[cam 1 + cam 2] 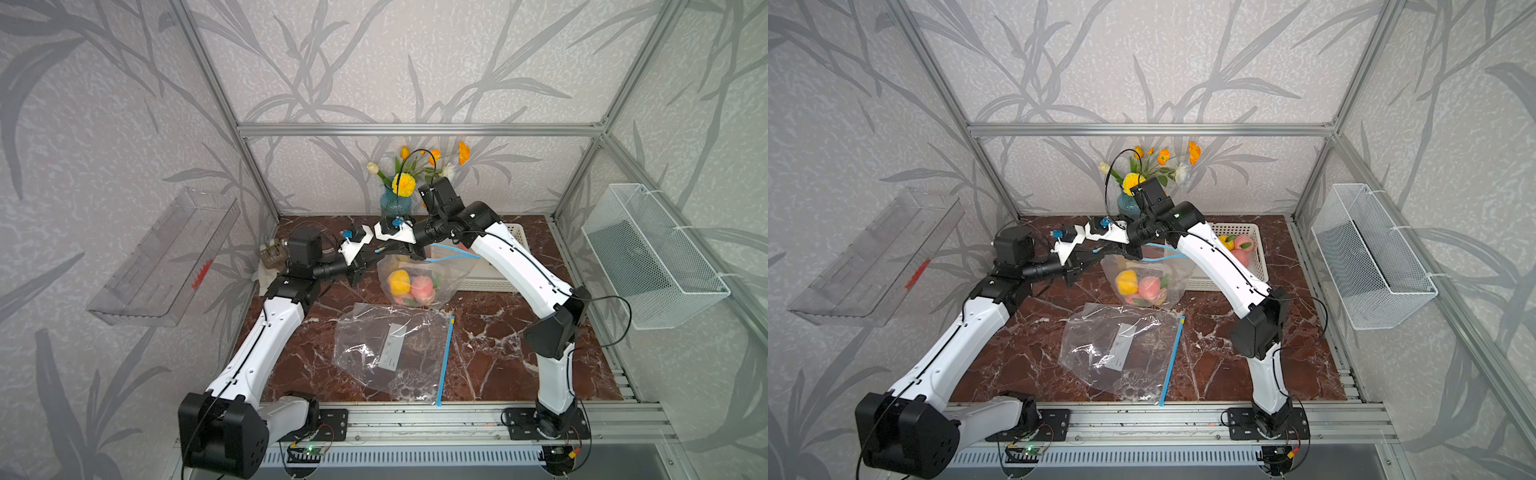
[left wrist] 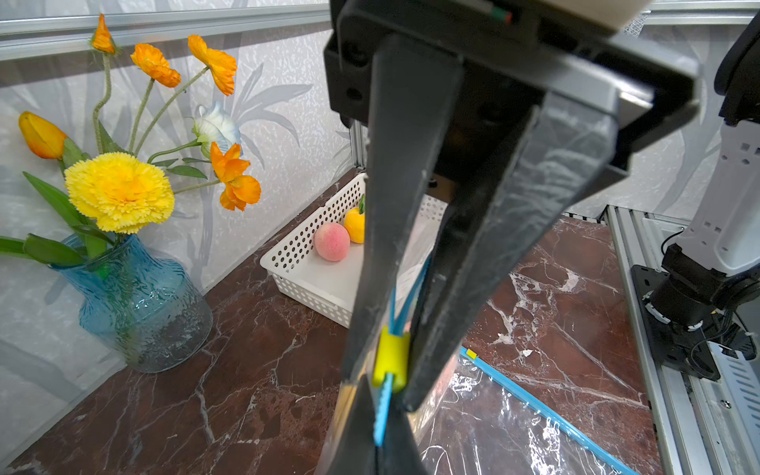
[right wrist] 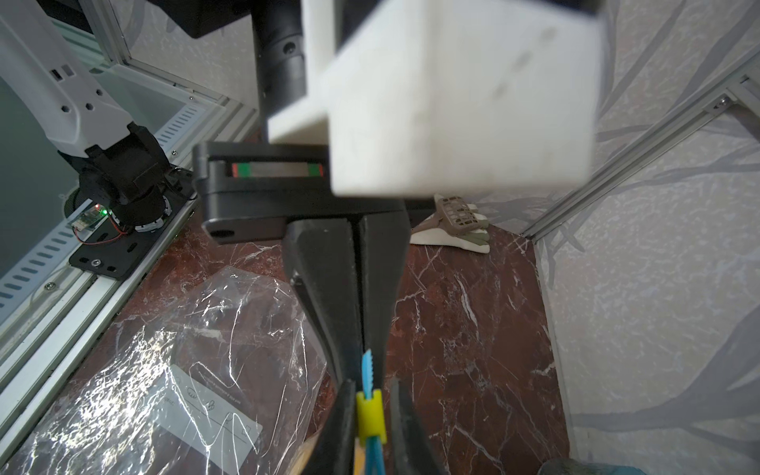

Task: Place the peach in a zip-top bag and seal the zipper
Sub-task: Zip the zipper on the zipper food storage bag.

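A clear zip-top bag stands at the back middle of the marble table, with a pink peach and a yellow fruit inside. Its blue zipper gapes open along most of its length. My left gripper is shut on the blue zipper end beyond the slider. My right gripper faces it, its jaws closed against the sides of the yellow slider.
A second, empty zip-top bag lies flat near the front. A white basket at the back right holds more fruit, among it a peach. A blue vase of flowers stands just behind the grippers. A wire basket hangs on the right wall.
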`<control>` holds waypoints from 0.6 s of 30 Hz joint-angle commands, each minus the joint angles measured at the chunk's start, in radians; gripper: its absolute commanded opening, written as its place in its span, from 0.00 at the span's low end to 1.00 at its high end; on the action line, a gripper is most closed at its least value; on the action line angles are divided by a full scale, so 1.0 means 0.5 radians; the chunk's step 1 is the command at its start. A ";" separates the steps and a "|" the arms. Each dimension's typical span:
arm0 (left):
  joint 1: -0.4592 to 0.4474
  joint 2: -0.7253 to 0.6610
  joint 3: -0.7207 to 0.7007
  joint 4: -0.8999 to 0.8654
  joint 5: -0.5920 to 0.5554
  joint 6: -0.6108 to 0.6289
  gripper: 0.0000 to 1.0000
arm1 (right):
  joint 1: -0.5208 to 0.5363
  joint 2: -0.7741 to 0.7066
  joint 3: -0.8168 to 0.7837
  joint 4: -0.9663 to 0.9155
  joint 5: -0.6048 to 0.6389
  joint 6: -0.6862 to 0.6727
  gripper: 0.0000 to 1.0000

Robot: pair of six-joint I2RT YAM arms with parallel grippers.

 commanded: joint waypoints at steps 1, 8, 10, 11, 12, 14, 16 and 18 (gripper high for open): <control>-0.008 -0.074 0.016 0.052 -0.050 -0.009 0.00 | 0.008 -0.016 0.023 -0.084 -0.011 -0.034 0.14; -0.008 -0.121 -0.056 0.115 -0.172 -0.034 0.00 | 0.005 -0.118 -0.119 0.066 0.102 0.019 0.08; -0.008 -0.131 -0.076 0.141 -0.228 -0.067 0.00 | -0.004 -0.167 -0.198 0.151 0.113 0.046 0.07; -0.008 -0.141 -0.093 0.162 -0.264 -0.088 0.00 | -0.007 -0.194 -0.239 0.188 0.120 0.051 0.08; -0.008 -0.151 -0.110 0.184 -0.291 -0.105 0.00 | -0.009 -0.219 -0.277 0.224 0.131 0.063 0.08; -0.009 -0.175 -0.150 0.231 -0.348 -0.137 0.00 | -0.027 -0.260 -0.354 0.288 0.150 0.074 0.08; -0.008 -0.196 -0.172 0.243 -0.406 -0.150 0.00 | -0.045 -0.288 -0.392 0.297 0.160 0.074 0.08; -0.008 -0.211 -0.188 0.243 -0.483 -0.161 0.00 | -0.062 -0.317 -0.422 0.302 0.187 0.075 0.08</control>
